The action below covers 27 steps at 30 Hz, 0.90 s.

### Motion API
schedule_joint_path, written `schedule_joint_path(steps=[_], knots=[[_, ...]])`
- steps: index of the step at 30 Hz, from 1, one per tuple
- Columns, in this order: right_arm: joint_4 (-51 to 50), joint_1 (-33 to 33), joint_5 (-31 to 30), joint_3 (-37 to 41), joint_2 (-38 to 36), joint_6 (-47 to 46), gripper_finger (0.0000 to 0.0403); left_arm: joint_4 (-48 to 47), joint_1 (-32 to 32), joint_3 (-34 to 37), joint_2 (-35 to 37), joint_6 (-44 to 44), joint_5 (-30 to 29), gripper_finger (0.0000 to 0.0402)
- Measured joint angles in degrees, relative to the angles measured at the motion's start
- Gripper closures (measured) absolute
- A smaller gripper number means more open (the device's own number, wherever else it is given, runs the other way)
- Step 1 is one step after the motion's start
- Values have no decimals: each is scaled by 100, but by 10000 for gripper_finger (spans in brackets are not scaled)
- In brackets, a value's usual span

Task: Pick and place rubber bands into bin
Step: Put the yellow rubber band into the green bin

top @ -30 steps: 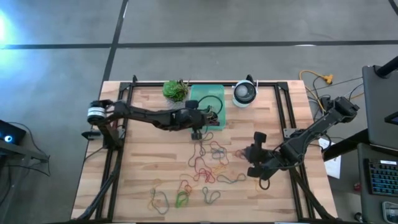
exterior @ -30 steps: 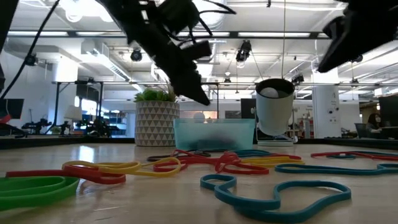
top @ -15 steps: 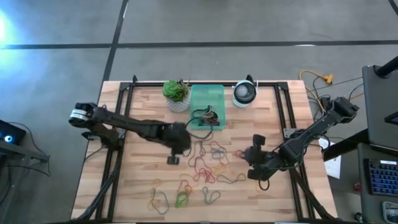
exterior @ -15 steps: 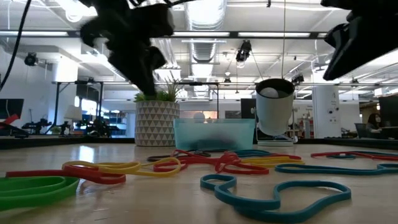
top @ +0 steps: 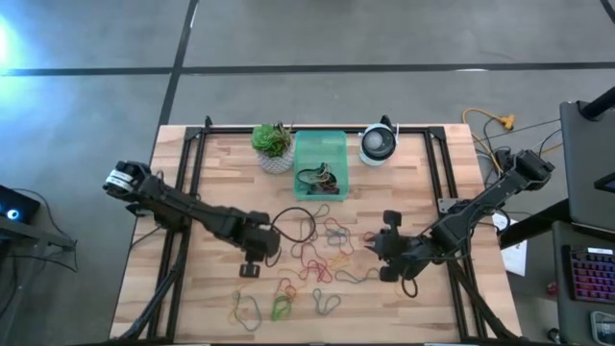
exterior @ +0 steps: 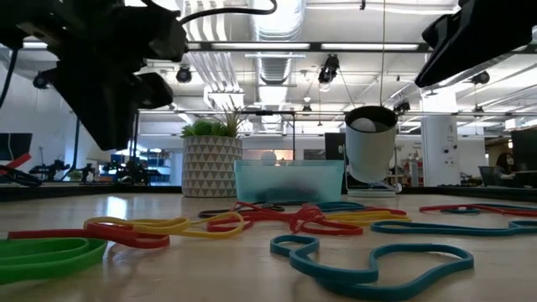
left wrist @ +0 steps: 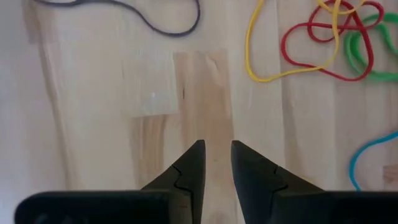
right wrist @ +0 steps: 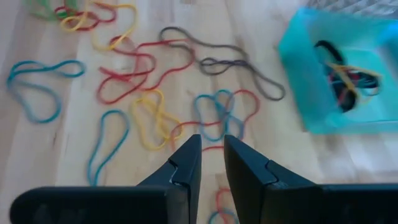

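Observation:
Several rubber bands (top: 322,248) in red, yellow, blue, green and grey lie loose on the wooden table's middle and near part. More of them lie in the mint-green bin (top: 319,144) at the far middle, shown too in the right wrist view as the bin (right wrist: 298,43). My left gripper (top: 250,269) hangs over bare wood to the left of the pile. It points steeply down, narrowly open, with nothing between its fingers (left wrist: 194,163). My right gripper (top: 380,252) hovers at the pile's right side. It slants down toward the bands (right wrist: 155,118), narrowly open and empty.
A white pot with a green plant (top: 272,142) stands left of the bin. A round white-and-dark device (top: 378,144) stands right of it. Black frame rails (top: 187,192) run along the table's sides. Bare wood (left wrist: 155,93) lies under my left gripper.
My left gripper has swung from the bin's near edge toward the table's near left and tipped to point more steeply down. It now hangs over bare wood beside the pile. The bands and the bin lie as before.

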<state>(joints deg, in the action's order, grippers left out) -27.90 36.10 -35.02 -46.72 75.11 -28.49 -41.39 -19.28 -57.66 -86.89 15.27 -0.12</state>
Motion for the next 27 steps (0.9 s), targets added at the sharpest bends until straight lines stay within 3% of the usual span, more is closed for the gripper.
schedule_joint_path(steps=[6, 11, 16, 27], knots=[[266, 0, 588, 34, 0, 22, 339, 192, -84, 118, -2, 93, -20, 340], [1586, -29, 1036, 298, 80, 481, 328, 370, -86, 292, -4, 92, -21, 340], [2154, -199, 1313, 336, 685, 613, 302, 381, -86, 434, -7, 95, -35, 340], [2128, -850, 1656, -15, 2011, 1224, 284, 519, -94, 454, -7, 100, -33, 340]])
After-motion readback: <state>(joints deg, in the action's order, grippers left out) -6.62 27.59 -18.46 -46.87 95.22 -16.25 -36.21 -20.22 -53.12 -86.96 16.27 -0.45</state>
